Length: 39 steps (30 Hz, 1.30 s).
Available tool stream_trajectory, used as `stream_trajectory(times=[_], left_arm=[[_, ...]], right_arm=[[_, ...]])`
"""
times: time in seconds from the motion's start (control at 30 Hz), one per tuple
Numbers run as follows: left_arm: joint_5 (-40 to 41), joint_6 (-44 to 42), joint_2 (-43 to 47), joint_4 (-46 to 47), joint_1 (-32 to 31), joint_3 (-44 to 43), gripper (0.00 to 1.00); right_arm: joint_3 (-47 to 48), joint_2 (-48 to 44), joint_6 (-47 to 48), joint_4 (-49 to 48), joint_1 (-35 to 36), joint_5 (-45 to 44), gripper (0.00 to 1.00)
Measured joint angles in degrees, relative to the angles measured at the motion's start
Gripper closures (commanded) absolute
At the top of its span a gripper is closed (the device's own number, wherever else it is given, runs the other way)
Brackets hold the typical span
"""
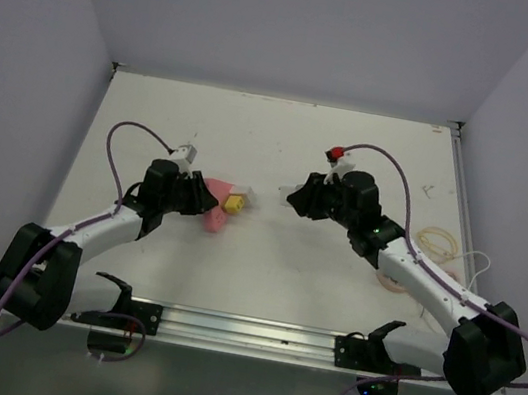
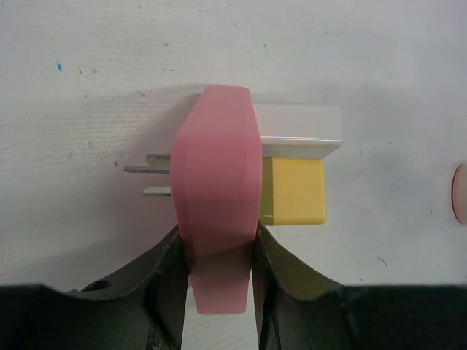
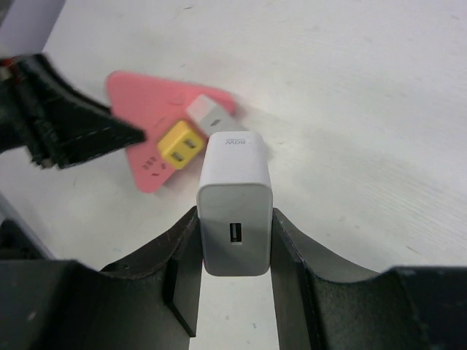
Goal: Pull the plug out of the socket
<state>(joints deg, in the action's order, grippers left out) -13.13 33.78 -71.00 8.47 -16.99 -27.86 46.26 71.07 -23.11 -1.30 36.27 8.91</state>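
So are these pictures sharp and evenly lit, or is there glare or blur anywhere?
Top view: soft, even light on the table, shadows faint. Left wrist view: the pink socket is crisp, with a soft shadow left of it; the fingers look dark. Right wrist view: the white charger is sharp, its top brightly lit.

Table [image 1: 261, 278]: white top, scuffed, with small specks and faint marks.
Walls [image 1: 303, 22]: plain pale lavender-grey panels at left, back and right, meeting the table edges.
Rail [image 1: 251, 332]: aluminium extrusion along the near table edge.
Light: even and diffuse, with soft shadows on the tabletop.
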Motion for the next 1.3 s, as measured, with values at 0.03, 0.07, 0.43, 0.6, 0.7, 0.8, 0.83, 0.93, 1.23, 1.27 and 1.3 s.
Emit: stream_trajectory(times=[0.03,0.07,0.43,0.6,0.7,0.8,0.83,0.93,1.23,1.27,1.3], left_arm=[[0.0,-0.3,0.0,-0.2,0.0,0.0,1.00],[0.0,-0.5,-0.1,-0.4,0.0,0.0,1.00],[-0.2,-1.7,-1.9,-1.6,0.1,-0.9,1.00],[-0.6,-1.9,-2.1,-1.7,0.1,-1.1,1.00],[-0.8,-1.9,-2.2,-1.7,0.1,-1.2,1.00],[-1.0,-2.0,-2.7,-1.7,0.2,-1.6,1.00],[-1.1,-2.0,-2.9,-1.7,0.2,-1.7,1.00],[-1.9,-2.0,-4.1,-1.4,0.4,-2.5,1.00],[-6.3,-1.9,-7.0,0.3,1.0,-3.6,1.00],[-7.0,-1.9,-7.4,0.4,1.0,-3.8,1.00],[-7.8,-1.9,-7.8,0.4,1.0,-4.1,1.00]], right_arm=[[-1.1,-0.5,-1.1,0.0,-2.5,-0.2,1.00],[-2.2,-0.6,-2.1,0.1,-5.1,-0.1,1.00],[-7.6,15.6,-15.2,-7.4,-19.2,13.2,1.00],[-0.3,29.1,-19.9,-14.2,-19.8,18.5,0.85],[4.1,34.2,-21.8,-17.4,-20.2,19.6,0.55],[6.3,36.0,-22.6,-18.3,-21.0,19.8,0.30],[6.6,36.0,-22.2,-18.2,-21.2,19.9,0.25],[7.8,36.0,-20.4,-16.2,-22.2,19.1,0.14],[7.6,25.6,-7.6,-4.8,-22.7,17.0,0.12],[7.6,23.7,-5.5,-4.2,-22.3,17.7,0.12],[7.6,21.8,-3.2,-3.5,-21.7,17.9,0.12]])
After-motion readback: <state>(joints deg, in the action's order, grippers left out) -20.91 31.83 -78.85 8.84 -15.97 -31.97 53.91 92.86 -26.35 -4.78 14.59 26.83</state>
